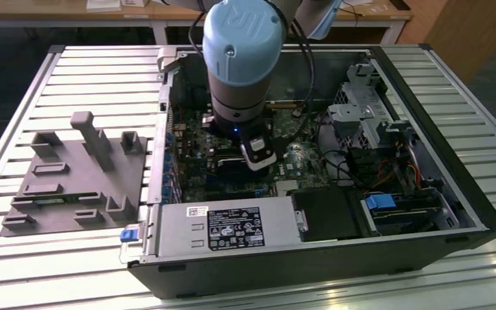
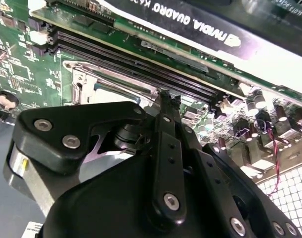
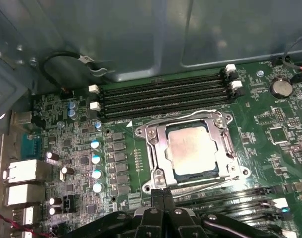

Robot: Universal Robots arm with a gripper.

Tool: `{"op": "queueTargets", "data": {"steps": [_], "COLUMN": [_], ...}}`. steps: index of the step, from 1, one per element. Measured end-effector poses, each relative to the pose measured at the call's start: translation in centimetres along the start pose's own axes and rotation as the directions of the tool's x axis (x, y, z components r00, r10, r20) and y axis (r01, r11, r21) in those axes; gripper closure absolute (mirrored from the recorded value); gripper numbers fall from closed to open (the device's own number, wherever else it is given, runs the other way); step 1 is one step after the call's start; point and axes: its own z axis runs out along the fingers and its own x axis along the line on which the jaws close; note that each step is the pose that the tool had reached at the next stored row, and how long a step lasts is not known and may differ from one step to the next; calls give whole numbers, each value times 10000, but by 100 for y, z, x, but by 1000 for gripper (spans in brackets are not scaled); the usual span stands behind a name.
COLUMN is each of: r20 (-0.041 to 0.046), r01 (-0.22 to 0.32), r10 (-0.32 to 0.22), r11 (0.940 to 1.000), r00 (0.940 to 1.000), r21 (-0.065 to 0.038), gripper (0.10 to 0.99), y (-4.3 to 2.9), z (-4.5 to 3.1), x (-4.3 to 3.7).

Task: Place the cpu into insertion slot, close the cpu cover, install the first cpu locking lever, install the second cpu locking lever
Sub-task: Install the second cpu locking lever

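Black gripper (image 3: 163, 194) fingers, pressed together and holding nothing, hover at the edge of the chip socket (image 3: 158, 174). Just beyond the fingertips, the silver chip (image 3: 193, 148) sits in the socket with the metal cover frame (image 3: 156, 144) closed around it.

- The small flat square silver-grey cpu (image 3: 192, 150) sits in the square metal-rimmed insertion slot (image 3: 156, 174), with the thin silvery frame cpu cover (image 3: 156, 137) lying around it.
- The long narrow black memory slots (image 3: 163, 96) run just beside the insertion slot.
- The black pincer (image 3: 163, 194) stands just beside the slot's opposite edge.
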Motion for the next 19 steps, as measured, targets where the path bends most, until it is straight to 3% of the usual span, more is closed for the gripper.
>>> {"op": "queueTargets", "data": {"steps": [5,11,19], "r20": [-29,-30,-33], "r01": [-3,-3,-4], "r10": [2,3,3], "r11": [9999,9999,9998], "r00": [10000,10000,10000], "r21": [-156,-168,-180], "gripper": [984,984,984], "y": [-14,-33,3], "z": [31,68,121], "x": [7,60,78]}}
